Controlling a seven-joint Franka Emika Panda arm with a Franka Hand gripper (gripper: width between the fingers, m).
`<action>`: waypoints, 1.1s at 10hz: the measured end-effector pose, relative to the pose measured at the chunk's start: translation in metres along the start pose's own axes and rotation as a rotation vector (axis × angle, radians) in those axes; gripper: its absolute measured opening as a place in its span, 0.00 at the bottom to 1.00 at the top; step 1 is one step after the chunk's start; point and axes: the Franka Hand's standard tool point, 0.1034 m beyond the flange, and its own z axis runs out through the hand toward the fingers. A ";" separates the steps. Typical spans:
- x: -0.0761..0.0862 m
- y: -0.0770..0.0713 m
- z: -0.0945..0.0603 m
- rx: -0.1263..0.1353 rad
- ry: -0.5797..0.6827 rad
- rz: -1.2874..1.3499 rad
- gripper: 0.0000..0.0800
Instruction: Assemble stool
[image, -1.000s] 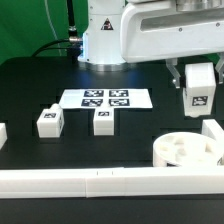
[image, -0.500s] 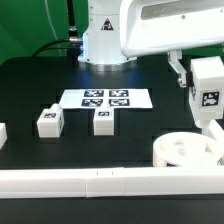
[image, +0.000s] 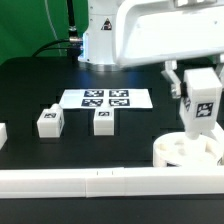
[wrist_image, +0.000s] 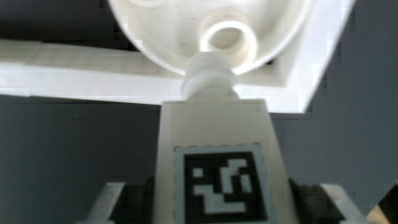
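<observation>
My gripper (image: 198, 84) is shut on one white stool leg (image: 200, 108), which hangs upright with its black-and-white tag facing outward, just above the round white stool seat (image: 178, 152) at the exterior view's right. In the wrist view the leg (wrist_image: 217, 140) runs out from between my fingers (wrist_image: 121, 202). Its peg end sits right at a round socket hole (wrist_image: 224, 38) in the seat (wrist_image: 160, 30); whether they touch I cannot tell. Two more legs (image: 48, 122) (image: 102, 121) lie loose on the black table.
The marker board (image: 105, 99) lies flat behind the two loose legs. A long white rail bar (image: 90, 182) runs along the table's front edge. Another white bar (image: 213, 130) stands beside the seat, and a small white piece (image: 3, 132) sits at the exterior view's left edge.
The held leg swung out toward the exterior view's right, then came back left, and now stands upright close above the seat.
</observation>
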 end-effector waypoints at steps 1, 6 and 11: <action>0.002 0.001 0.002 -0.006 0.025 -0.026 0.42; -0.005 -0.008 0.006 -0.040 0.209 -0.026 0.42; -0.009 -0.010 0.010 -0.046 0.216 -0.065 0.42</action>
